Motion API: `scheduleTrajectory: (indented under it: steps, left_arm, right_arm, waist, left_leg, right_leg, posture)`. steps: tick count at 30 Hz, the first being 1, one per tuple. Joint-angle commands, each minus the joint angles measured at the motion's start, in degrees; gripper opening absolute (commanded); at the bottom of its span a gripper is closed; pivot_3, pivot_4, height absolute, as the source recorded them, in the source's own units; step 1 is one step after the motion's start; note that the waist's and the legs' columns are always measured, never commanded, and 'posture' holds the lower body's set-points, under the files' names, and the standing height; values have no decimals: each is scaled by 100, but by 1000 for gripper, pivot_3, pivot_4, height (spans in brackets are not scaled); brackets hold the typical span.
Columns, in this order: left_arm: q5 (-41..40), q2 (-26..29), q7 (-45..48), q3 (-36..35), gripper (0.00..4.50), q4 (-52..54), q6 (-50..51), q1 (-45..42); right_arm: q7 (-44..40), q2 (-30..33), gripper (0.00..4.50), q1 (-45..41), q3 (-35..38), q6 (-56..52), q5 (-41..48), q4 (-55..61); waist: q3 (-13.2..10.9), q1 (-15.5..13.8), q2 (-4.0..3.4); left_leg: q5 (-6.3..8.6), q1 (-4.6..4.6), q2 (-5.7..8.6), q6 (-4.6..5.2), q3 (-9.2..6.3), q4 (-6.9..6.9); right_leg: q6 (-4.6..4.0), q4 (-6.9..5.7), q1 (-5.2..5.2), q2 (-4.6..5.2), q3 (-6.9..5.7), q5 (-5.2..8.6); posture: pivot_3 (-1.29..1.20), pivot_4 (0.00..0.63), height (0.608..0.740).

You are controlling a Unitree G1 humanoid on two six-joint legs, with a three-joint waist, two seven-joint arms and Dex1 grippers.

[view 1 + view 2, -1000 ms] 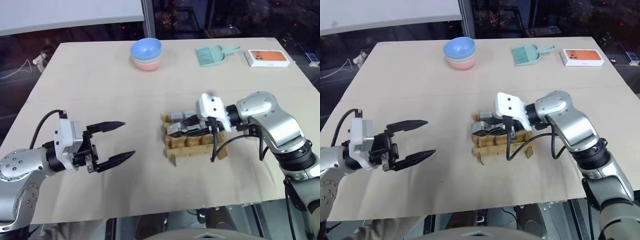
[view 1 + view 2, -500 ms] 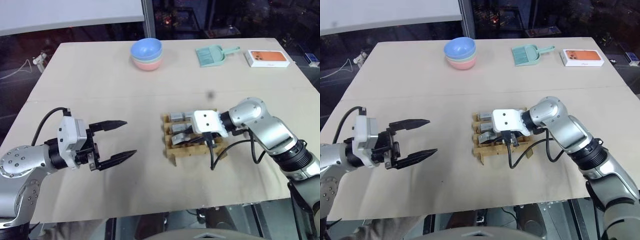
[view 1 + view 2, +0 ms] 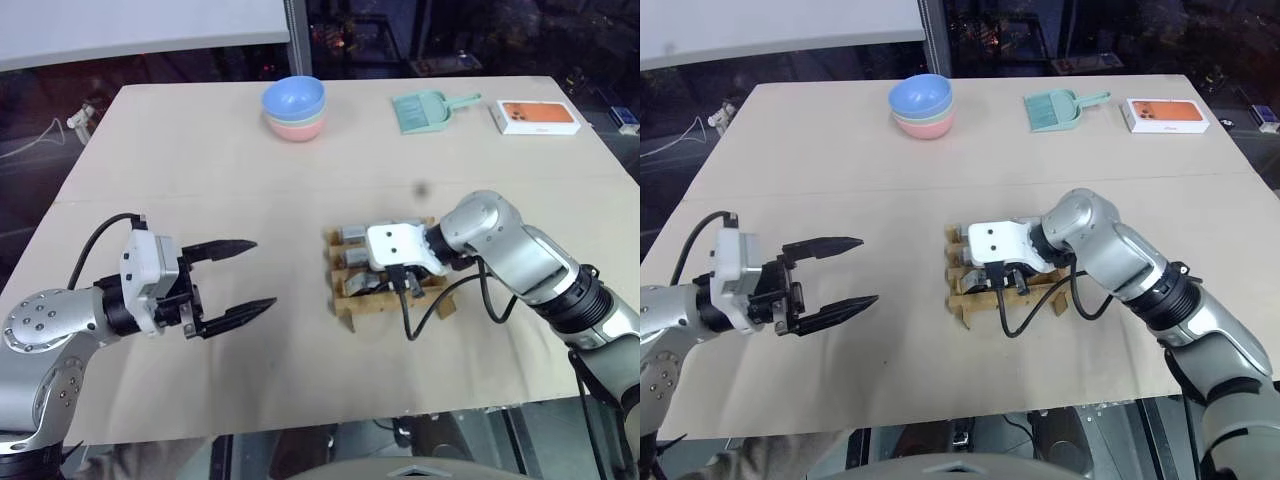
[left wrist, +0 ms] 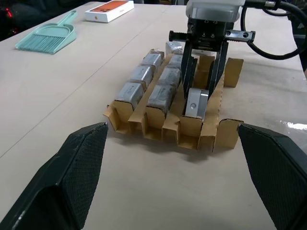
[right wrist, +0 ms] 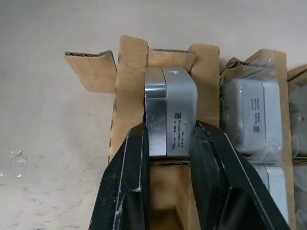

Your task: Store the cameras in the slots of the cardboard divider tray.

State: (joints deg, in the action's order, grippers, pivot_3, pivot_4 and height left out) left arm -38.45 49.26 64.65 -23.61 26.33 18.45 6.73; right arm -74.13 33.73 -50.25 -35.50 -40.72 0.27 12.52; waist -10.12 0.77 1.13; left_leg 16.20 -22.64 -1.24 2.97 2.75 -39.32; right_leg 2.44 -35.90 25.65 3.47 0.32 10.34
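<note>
The cardboard divider tray (image 3: 345,305) lies mid-table with several silver-grey cameras (image 4: 141,74) lying in its slots. My right gripper (image 4: 196,103) tilts down over the tray, shut on one camera (image 5: 170,117). That camera stands upright between the cardboard walls of an end slot (image 4: 192,134). In the right wrist view both black fingers (image 5: 132,163) press its sides, and plastic-wrapped cameras (image 5: 252,115) fill the neighbouring row. My left gripper (image 3: 262,272) hovers open over bare table well to the left of the tray, holding nothing.
At the far side of the table stand stacked bowls (image 3: 294,108), a mint-green dustpan (image 3: 428,110) and an orange-and-white flat box (image 3: 538,116). A black cable (image 3: 420,315) loops from my right wrist across the tray's near edge.
My right gripper has turned from lying across the tray to tilting downward, and has sunk a little with the camera into the end slot. The left arm has not moved.
</note>
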Motion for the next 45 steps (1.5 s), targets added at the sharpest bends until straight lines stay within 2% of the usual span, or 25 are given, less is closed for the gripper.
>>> scheduleTrajectory:
  steps: [1,5,6,15,22,26,32,36,42,45]
  left_arm:
    - [-46,25,-26,4,4500,122,-22,-84]
    - [-39,22,-29,38,4500,100,-30,-117]
    - [-36,22,-27,43,4500,92,-35,-121]
    - [14,8,51,152,4500,-79,-125,-260]
    - [13,8,90,126,4500,-148,-155,-335]
    - [21,-6,119,115,4500,-145,-181,-274]
    - [45,-21,158,165,4500,-197,-215,-295]
    - [59,-16,184,188,4500,-232,-245,-317]
    - [68,6,213,154,4500,-249,-250,-291]
    - [69,3,207,146,4500,-239,-242,-291]
  right_arm:
    - [110,13,1930,-247,22,-205,-127,152]
    - [141,-36,3742,-283,106,-319,-54,198]
    - [199,-80,4431,-289,178,-402,-16,218]
    - [550,-248,4431,-462,672,-864,370,398]
    - [934,-453,4431,-39,1136,-588,795,394]
    - [932,-451,4431,854,1626,311,1202,419]
    - [1046,-544,4431,1611,1801,1043,1414,395]
    - [1144,-752,4431,1880,1939,1401,1603,167]
    - [1104,-652,4431,1997,1813,1981,1366,-330]
    - [1087,-628,3079,1999,1762,2148,1261,-518]
  waist:
    - [0,1,0]
    - [0,1,0]
    - [0,1,0]
    - [-1,1,-1]
    - [0,-1,0]
    - [0,-14,1]
    - [-1,11,0]
    - [0,7,1]
    - [0,-5,1]
    - [0,-4,1]
  left_leg:
    - [0,0,0,0,-1,0]
    - [0,-1,1,0,-1,1]
    - [0,-2,1,-1,-2,0]
    - [0,-4,0,-1,-5,2]
    - [0,-7,2,-1,-3,2]
    - [0,-14,1,-1,-1,2]
    - [0,-11,2,-1,-1,2]
    - [-2,-7,-1,-3,-1,1]
    - [-3,-10,-1,-5,1,1]
    - [-3,-10,0,-5,0,1]
  right_leg:
    - [0,0,0,0,-1,0]
    - [5,0,1,0,-2,-3]
    - [5,0,0,0,-3,-3]
    - [6,2,1,0,-6,-4]
    - [10,2,1,0,-11,-6]
    - [14,7,-2,3,-16,-8]
    - [15,5,0,-1,-14,-8]
    - [15,2,-1,-13,-14,-8]
    - [12,4,-2,-13,-14,-7]
    - [12,3,-1,-14,-13,-7]
  posture:
    - [0,150,740]
    - [0,150,740]
    - [0,150,740]
    - [0,150,740]
    - [0,150,740]
    - [0,150,740]
    - [0,150,740]
    - [0,150,740]
    - [0,150,740]
    - [0,150,740]
